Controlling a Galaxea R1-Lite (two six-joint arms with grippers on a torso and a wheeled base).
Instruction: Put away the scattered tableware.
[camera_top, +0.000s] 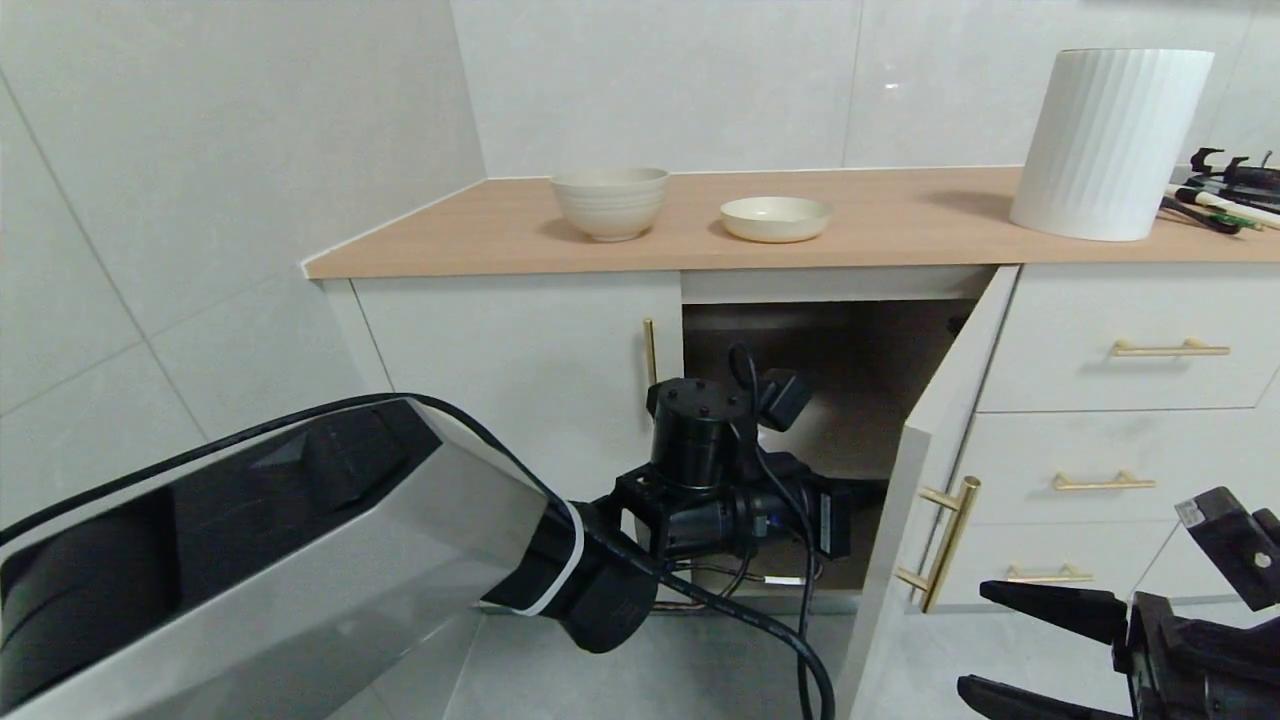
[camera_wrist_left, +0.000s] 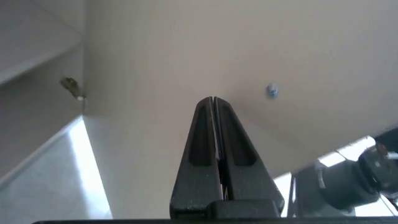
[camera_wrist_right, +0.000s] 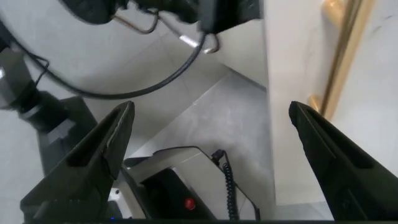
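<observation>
A cream ribbed bowl (camera_top: 610, 203) and a shallow cream dish (camera_top: 776, 218) stand side by side on the wooden countertop (camera_top: 480, 235). Below them the cabinet door (camera_top: 935, 440) hangs open. My left arm reaches low into that cabinet; its gripper (camera_wrist_left: 213, 106) is shut with nothing between the fingers, facing the pale inside of the open door. My right gripper (camera_top: 990, 640) (camera_wrist_right: 210, 107) stands open and empty near the floor, just in front of the open door's lower edge and its gold handle (camera_wrist_right: 339, 56).
A tall white ribbed container (camera_top: 1110, 143) stands on the counter to the right, with several hand tools (camera_top: 1225, 195) behind it. Drawers with gold handles (camera_top: 1170, 349) fill the right side. A tiled wall closes in the left.
</observation>
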